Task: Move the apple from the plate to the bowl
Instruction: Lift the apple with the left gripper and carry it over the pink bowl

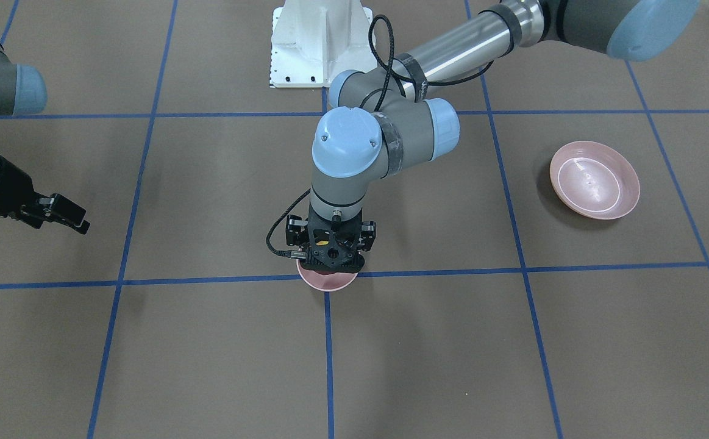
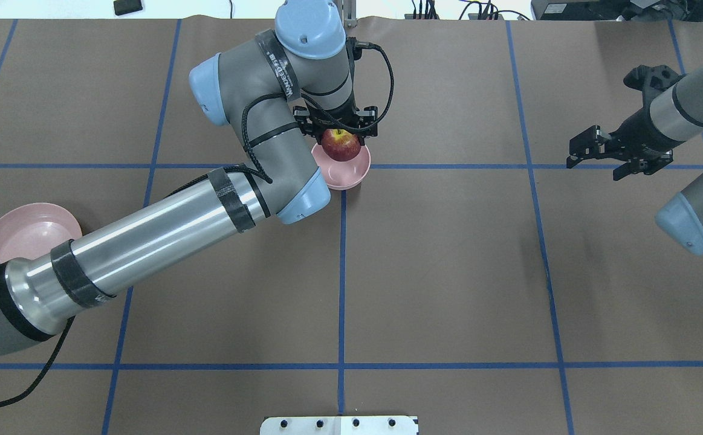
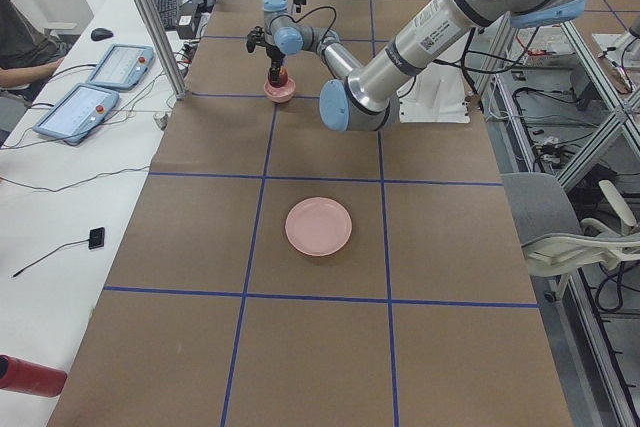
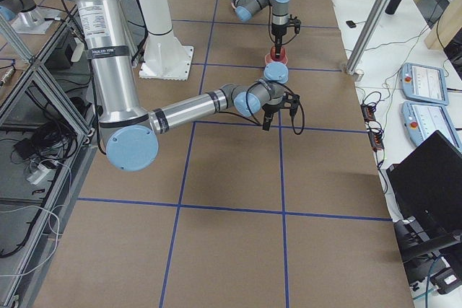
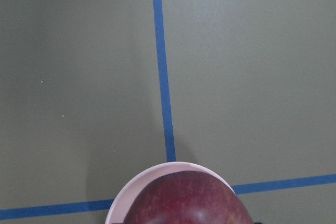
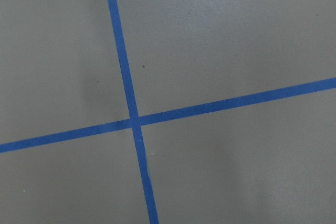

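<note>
My left gripper (image 2: 340, 129) is shut on the dark red apple (image 2: 341, 145) and holds it straight over the small deep pink bowl (image 2: 345, 175), at about rim height. I cannot tell whether the apple touches the bowl. In the left wrist view the apple (image 5: 190, 199) fills the bottom edge with the bowl's rim (image 5: 122, 200) behind it. In the front view the gripper (image 1: 331, 256) hides the apple and most of the bowl (image 1: 328, 283). The wide pale pink plate (image 1: 595, 180) lies empty, far to my left. My right gripper (image 2: 608, 156) hovers over bare table at the right; its jaws stand wide open.
Brown table paper is divided by blue tape lines (image 6: 131, 119). The left arm's long silver link (image 2: 152, 241) stretches across the table and partly covers the plate (image 2: 25, 232). The white robot base (image 1: 320, 42) stands at the table's robot side. Operator tablets (image 3: 95, 87) lie beyond the far edge.
</note>
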Motion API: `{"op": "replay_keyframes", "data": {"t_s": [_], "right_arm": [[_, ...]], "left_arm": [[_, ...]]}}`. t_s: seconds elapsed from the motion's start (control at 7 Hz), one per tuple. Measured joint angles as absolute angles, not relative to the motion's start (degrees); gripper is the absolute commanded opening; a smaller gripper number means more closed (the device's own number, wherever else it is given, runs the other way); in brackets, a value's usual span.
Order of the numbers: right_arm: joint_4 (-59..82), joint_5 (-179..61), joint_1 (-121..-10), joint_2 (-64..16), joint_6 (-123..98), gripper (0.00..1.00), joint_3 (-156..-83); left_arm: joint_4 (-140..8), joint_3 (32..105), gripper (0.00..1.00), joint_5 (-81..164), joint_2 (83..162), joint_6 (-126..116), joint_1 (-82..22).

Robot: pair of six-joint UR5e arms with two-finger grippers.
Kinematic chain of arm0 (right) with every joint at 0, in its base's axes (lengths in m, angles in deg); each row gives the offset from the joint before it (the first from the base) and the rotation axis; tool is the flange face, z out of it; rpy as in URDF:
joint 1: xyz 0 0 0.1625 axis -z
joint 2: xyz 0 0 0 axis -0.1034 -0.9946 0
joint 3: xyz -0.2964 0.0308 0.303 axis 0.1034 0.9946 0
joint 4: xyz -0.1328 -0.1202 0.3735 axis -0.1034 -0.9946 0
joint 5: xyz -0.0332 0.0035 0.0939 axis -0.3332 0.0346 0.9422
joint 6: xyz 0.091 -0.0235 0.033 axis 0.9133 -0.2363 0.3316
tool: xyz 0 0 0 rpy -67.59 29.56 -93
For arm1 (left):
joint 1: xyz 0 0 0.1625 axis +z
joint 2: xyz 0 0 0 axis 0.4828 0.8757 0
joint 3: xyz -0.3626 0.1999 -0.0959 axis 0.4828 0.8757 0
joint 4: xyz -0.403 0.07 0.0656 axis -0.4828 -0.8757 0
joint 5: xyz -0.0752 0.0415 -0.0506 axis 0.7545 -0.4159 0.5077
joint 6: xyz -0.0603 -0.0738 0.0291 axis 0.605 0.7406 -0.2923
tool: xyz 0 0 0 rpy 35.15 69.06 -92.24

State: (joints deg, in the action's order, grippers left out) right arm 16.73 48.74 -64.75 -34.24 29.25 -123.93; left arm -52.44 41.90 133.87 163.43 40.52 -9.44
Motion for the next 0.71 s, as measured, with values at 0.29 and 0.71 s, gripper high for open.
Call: {"op": "replay_keyframes", "data": {"t_s": [0.29, 0.71], "right_arm": [[16.7, 49.0, -64.8, -34.2, 29.3, 1.00, -124.0], [16.7, 49.2, -64.8, -34.1, 29.3, 1.00, -124.1]], "left_arm": [[-52.4, 41.6, 0.82, 133.8, 163.2, 40.7, -9.1], [-52.4, 41.5, 0.97, 133.8, 163.2, 40.7, -9.2]]}}
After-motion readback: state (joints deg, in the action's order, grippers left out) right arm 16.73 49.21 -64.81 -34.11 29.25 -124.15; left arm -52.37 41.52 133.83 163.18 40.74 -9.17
